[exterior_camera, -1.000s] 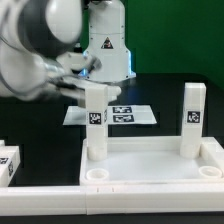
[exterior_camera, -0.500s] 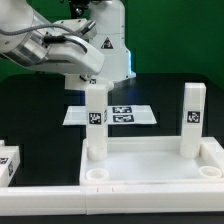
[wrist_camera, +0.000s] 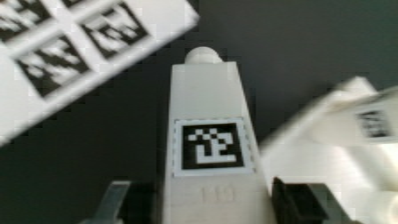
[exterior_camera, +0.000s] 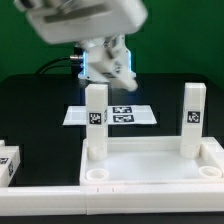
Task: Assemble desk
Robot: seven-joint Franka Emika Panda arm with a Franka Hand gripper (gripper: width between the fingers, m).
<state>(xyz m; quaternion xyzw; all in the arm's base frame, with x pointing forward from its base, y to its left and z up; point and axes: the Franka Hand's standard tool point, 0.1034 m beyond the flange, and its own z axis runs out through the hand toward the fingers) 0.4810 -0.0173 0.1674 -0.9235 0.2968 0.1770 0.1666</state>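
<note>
Evidently the gripper [wrist_camera: 210, 203] was clamped on a tagged desk leg [wrist_camera: 215, 120]. The leg ran out from between the fingers [wrist_camera: 118, 203], rounded tip foremost, over the black table [wrist_camera: 302, 40]. In the exterior view the arm was blurred and the carried leg could not be picked out.

Judged next: tip to be centred over a free front socket [exterior_camera: 97, 172] of the tabletop [exterior_camera: 150, 160], leg kept upright, lowered straight, then turned. The first standing leg [exterior_camera: 95, 120] and second standing leg [exterior_camera: 192, 115] were to be given clearance.

The marker board [exterior_camera: 72, 116] lay behind the tabletop and a border rail [exterior_camera: 40, 187] before it. A spare leg [exterior_camera: 6, 165] lay at the exterior view's left. A green backdrop [exterior_camera: 190, 40] was noted behind.
</note>
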